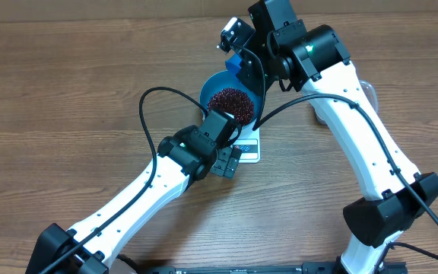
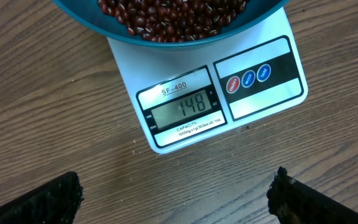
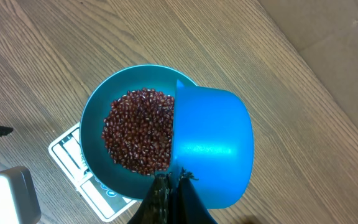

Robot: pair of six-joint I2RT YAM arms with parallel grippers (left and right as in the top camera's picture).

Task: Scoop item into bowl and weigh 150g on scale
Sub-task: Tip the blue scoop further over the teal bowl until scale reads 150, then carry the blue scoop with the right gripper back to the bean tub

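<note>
Scale [image 2: 229, 93] front edge reads "SF-400" above the display [image 2: 185, 109], which shows 148. Small print under it starts "CAPACITY"; the figures after it are too fine to be sure of. Beside the display on the scale's front strip are three round buttons [image 2: 248, 79], one red and two blue, lettering unreadable.

Bowl [image 3: 95, 118] sits on the scale and overhangs its back part, so only the front strip w/ display & buttons shows. Beans [image 3: 138, 130] lie heaped inside the bowl, above the scale.

L gripper [image 2: 176, 190] hangs near the scale's display edge, on the side away from the bowl, jaws spread wide, apart from scale & bowl.

R gripper [image 3: 169, 193] is beyond the bowl from the scale's display edge, fingers pressed together on a blue scoop [image 3: 213, 149]. Scoop is tipped, outer shell toward the wrist cam, overlapping the bowl rim, beans just beside it. Can't tell if scoop touches bowl.
</note>
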